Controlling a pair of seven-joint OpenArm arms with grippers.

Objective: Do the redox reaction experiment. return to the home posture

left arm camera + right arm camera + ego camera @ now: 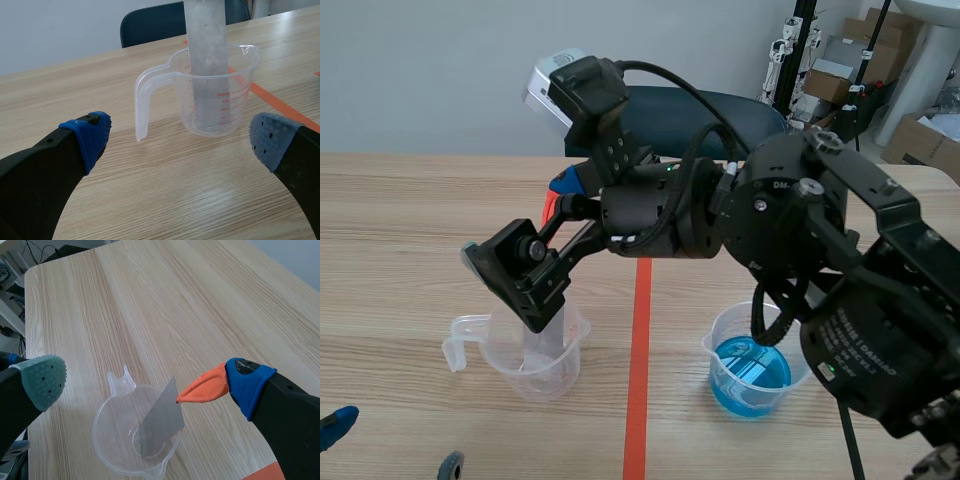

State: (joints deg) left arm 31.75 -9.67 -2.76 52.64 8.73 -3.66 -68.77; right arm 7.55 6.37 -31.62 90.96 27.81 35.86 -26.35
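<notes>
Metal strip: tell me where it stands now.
The metal strip stands inside the clear measuring cup, left of the orange-red tape line in the scene view, below the right gripper.

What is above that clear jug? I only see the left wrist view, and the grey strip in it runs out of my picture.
Observer: The right gripper hangs open right over the jug, fingers wide apart, not pinching the strip.
Operator: Is there any other container around?
Observer: Yes, a second cup holding blue liquid, across the orange tape line from the jug.
Operator: And where does my own gripper sit?
Observer: The left gripper is low on the near side of the table, apart from the jug.
</notes>
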